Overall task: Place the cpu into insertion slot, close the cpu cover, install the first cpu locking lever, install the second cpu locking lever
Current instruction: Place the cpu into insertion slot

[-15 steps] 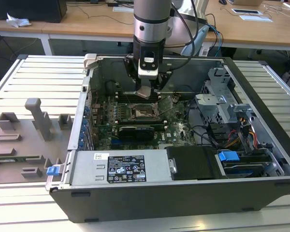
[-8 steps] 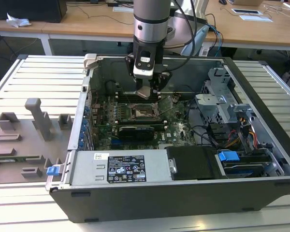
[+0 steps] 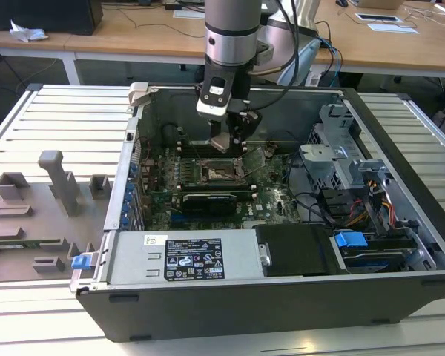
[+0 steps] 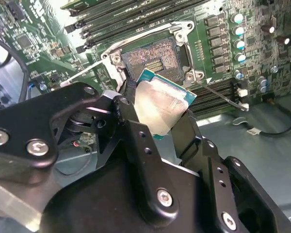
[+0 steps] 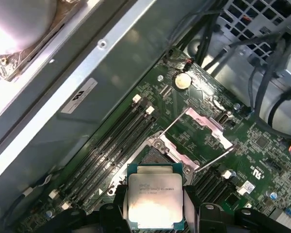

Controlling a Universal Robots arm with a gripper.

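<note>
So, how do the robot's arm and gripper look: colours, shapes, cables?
The arm is a silvery-grey cylinder with a dark ring; dark cables loop beside it. The gripper is matte black, its two angular fingers fastened with silver screws.

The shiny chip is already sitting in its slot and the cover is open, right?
No. The chip isn't in the slot; the tool holds it clear of the slot, whose pins lie bare in the second wrist view. The cover is open.
</note>
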